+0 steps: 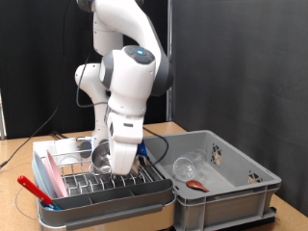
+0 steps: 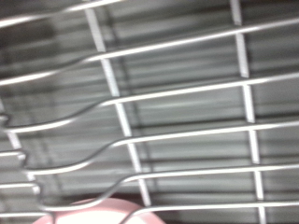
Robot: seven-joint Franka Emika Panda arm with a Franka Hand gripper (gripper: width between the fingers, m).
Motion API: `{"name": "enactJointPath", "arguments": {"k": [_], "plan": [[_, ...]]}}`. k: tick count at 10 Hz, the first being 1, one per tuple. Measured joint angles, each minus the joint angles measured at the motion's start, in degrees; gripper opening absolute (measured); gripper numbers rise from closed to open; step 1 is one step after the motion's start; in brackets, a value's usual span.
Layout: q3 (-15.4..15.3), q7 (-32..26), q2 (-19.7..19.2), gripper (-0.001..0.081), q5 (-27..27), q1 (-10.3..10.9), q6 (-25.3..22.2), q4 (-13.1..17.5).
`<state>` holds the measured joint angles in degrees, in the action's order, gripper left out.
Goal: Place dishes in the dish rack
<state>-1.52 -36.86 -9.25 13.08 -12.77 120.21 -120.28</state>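
Note:
The dish rack (image 1: 144, 195) is a pale tray with a silver wire grid, at the exterior view's lower left. My gripper (image 1: 121, 173) is lowered into it, fingertips down among the wires. The shiny steel bowl (image 1: 99, 155) stands on edge in the rack, right beside the hand on the exterior view's left. The clear glass (image 1: 187, 166) and the reddish-brown spoon (image 1: 197, 183) lie in the grey crate (image 1: 252, 183) on the right. The wrist view shows only the rack's wire grid (image 2: 168, 140) very close, with a blurred pink shape (image 2: 103, 213) at one edge.
A pink plate (image 1: 44, 174) stands at the rack's left side. A red-handled tool (image 1: 32, 188) sticks out past the rack's left edge. A clear container (image 1: 65, 150) sits at the rack's back. The wooden table (image 1: 14, 154) shows behind.

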Motion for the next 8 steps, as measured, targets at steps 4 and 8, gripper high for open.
{"name": "enactJointPath", "arguments": {"k": [4,8], "plan": [[-0.93,-6.89,8.13,0.0803,-0.22,0.03,-6.56,-6.58],[-1.03,-9.41,17.92,0.0803,-0.31,0.04,-6.53,-15.53]]}}
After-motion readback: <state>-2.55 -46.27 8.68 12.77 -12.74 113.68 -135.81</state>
